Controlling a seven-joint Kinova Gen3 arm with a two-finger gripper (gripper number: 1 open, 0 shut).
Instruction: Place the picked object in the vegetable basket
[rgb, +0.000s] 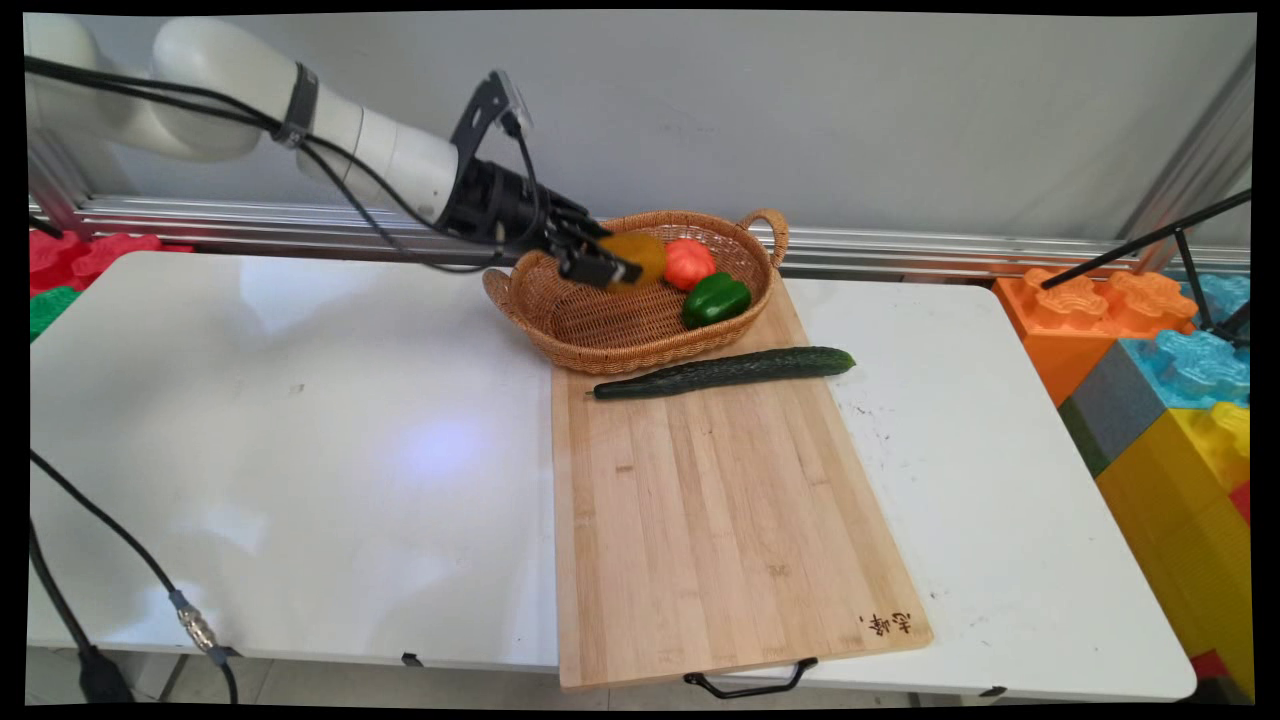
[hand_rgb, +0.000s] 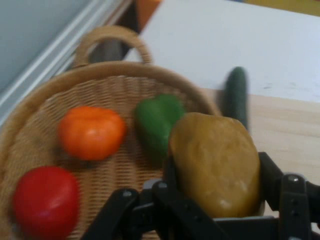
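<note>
My gripper (rgb: 603, 266) hangs over the left part of a wicker basket (rgb: 610, 335), shut on a yellowish-brown potato (rgb: 642, 253). In the hand view the potato (hand_rgb: 215, 162) sits between the two black fingers (hand_rgb: 267, 177) of the gripper (hand_rgb: 217, 202), held above the basket floor (hand_rgb: 107, 172). Inside the basket lie an orange tomato (hand_rgb: 91, 132), a green pepper (hand_rgb: 156, 119) and a red tomato (hand_rgb: 45, 200). The main view shows the orange tomato (rgb: 689, 262) and the green pepper (rgb: 716, 298); the red tomato is hidden there.
The basket stands on the far end of a wooden cutting board (rgb: 720, 520). A long dark cucumber (rgb: 725, 371) lies across the board just in front of the basket. Big toy blocks (rgb: 1170, 390) are stacked at the right table edge.
</note>
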